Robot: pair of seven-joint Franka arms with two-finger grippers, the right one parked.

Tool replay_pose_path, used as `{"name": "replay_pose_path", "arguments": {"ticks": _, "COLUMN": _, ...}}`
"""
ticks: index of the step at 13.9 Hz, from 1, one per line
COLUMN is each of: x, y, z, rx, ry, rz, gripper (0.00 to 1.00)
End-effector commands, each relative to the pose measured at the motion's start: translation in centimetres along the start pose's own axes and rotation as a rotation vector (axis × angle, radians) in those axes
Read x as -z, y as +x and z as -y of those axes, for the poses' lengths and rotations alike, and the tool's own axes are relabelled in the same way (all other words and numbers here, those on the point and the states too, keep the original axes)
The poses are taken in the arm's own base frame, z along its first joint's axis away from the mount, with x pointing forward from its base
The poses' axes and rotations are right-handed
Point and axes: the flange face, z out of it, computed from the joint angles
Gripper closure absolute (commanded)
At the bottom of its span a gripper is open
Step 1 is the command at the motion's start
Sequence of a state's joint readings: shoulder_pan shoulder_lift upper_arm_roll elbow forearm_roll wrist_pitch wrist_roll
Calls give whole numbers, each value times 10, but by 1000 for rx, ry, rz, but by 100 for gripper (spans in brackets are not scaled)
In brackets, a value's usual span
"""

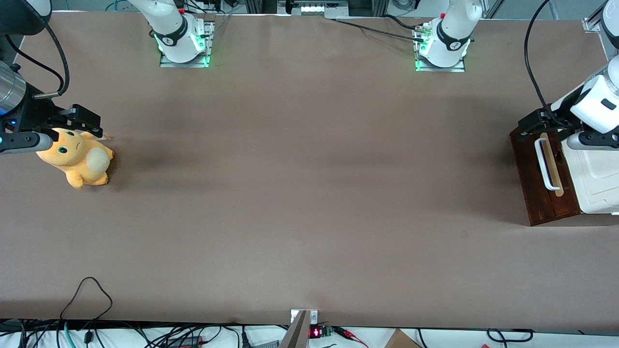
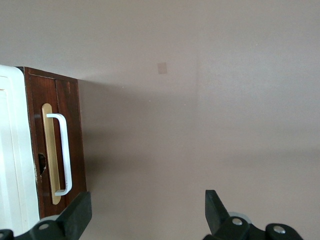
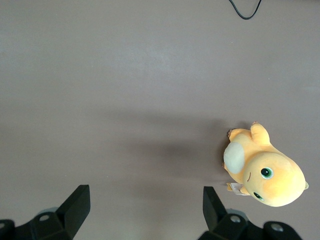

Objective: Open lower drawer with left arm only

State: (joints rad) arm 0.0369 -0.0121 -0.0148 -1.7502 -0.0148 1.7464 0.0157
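Observation:
The lower drawer has a dark reddish-brown front with a white loop handle on a pale wood strip. It faces the middle of the table from the working arm's end. In the left wrist view the drawer front sits flush against the cream-white cabinet, and the handle is free. The left arm reaches over the cabinet. Its gripper hangs above the drawer front's end farther from the front camera. The gripper is open, holding nothing, with bare table between its fingers.
The cream-white cabinet top lies under the left arm. An orange plush toy sits at the parked arm's end of the table. A black cable loop lies near the table edge closest to the front camera. Both arm bases stand at the edge farthest from it.

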Motion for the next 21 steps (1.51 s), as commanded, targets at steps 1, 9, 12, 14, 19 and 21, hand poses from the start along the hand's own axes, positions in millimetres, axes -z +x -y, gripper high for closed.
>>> {"name": "replay_pose_path", "arguments": {"ticks": 1, "x": 12, "y": -8, "z": -4, "rx": -20, "ry": -21, "rz": 6, "gripper": 0}}
{"name": "replay_pose_path", "arguments": {"ticks": 9, "x": 12, "y": -7, "z": -7, "rx": -43, "ry": 4, "rz": 33, "gripper": 0}}
{"name": "replay_pose_path", "arguments": {"ticks": 12, "x": 10, "y": -9, "z": -3, "rx": -31, "ry": -6, "rz": 50, "gripper": 0}}
{"name": "replay_pose_path", "arguments": {"ticks": 14, "x": 9, "y": -10, "z": -2, "rx": -29, "ry": -7, "rz": 60, "gripper": 0}}
{"name": "replay_pose_path", "arguments": {"ticks": 19, "x": -4, "y": -8, "z": 2, "rx": -139, "ry": -12, "rz": 93, "gripper": 0}}
{"name": "replay_pose_path", "arguments": {"ticks": 21, "x": -7, "y": -8, "z": 3, "rx": -147, "ry": -13, "rz": 100, "gripper": 0}}
